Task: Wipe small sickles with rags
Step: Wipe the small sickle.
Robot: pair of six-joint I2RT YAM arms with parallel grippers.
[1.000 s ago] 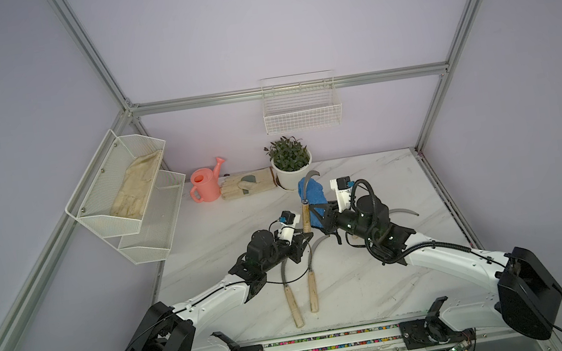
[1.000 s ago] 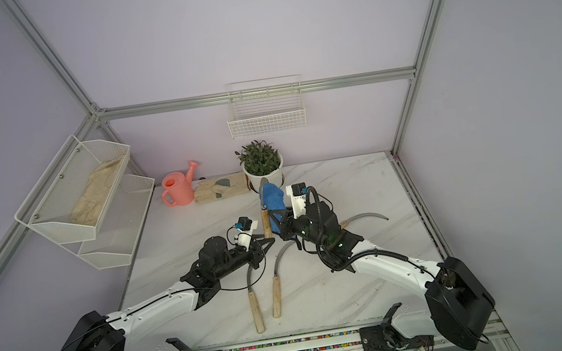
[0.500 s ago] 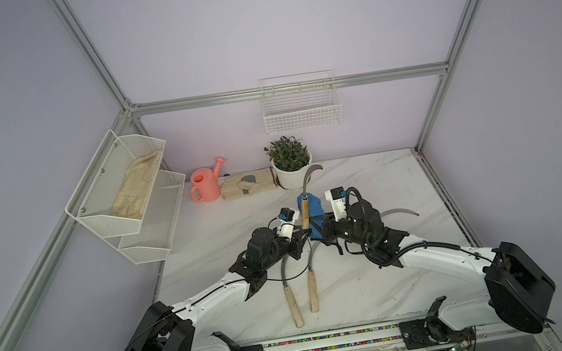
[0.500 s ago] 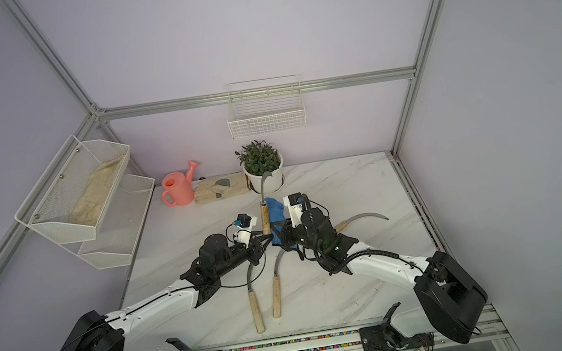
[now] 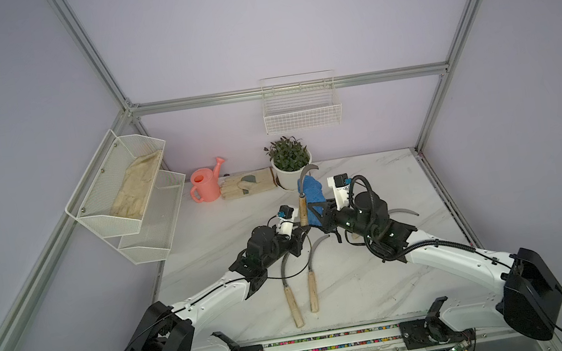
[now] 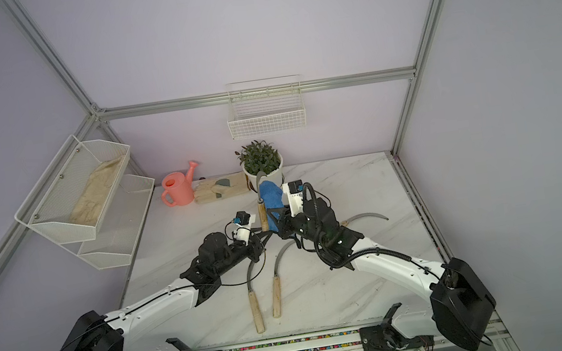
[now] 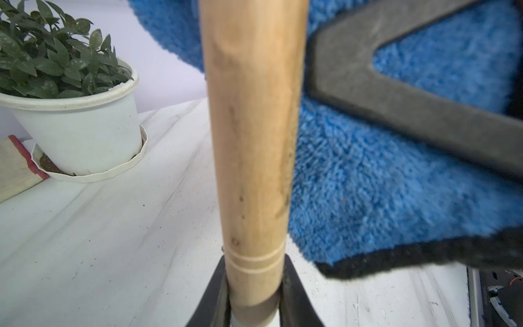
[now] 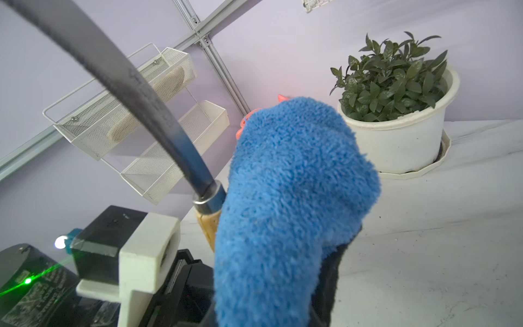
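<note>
rag (image 8: pixel 294 198) blue, black trim | sickle handle (image 7: pixel 252 141) pale wood | table (image 5: pixel 362 284) grey-veined white

rag (image 5: pixel 313 194) right of sickle (image 5: pixel 302 209), plant (image 5: pixel 288 153) behind

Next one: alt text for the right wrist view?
A fluffy blue rag fills the middle, close beside a sickle whose dark curved blade rises from a metal collar on a wooden handle. Behind, on the marble table, stands a potted plant; a white mesh shelf hangs on the wall.
</note>
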